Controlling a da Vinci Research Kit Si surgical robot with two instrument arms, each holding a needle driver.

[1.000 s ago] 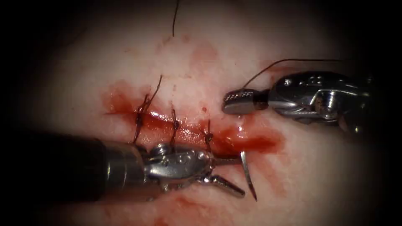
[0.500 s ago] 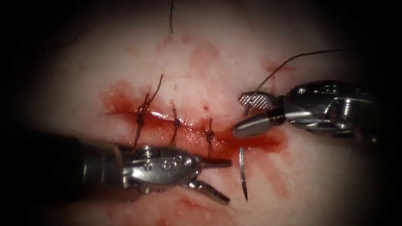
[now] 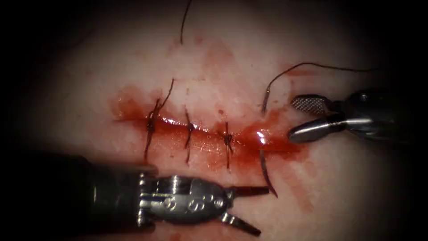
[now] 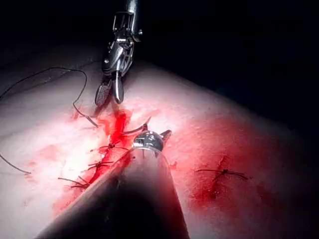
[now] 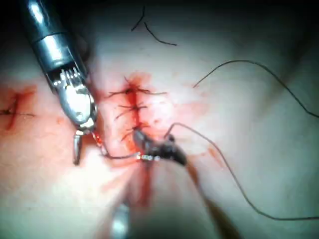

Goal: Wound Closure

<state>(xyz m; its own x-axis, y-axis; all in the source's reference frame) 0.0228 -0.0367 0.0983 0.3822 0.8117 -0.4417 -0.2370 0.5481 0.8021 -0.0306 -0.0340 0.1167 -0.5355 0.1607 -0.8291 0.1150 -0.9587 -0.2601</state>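
Red-stained tissue (image 3: 214, 67), cut (image 3: 200, 134) running across, three stitches (image 3: 189, 134) in. Left tool (image 3: 256, 209) below the cut, jaws apart, empty. Right tool (image 3: 303, 118) at the right end, jaws apart, empty. Needle (image 3: 266, 172) driven through the tissue there, point out below, thread (image 3: 312, 66) trailing above.

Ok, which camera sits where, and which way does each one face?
Endoscope: above and in front, facing the cut; left hand and right hand both open, empty; needle through the tissue at the cut's right end.
Left wrist: on the left arm, looking along it at its hand.
Right wrist: on the right arm, facing its hand.
Shared: all see the stitches.
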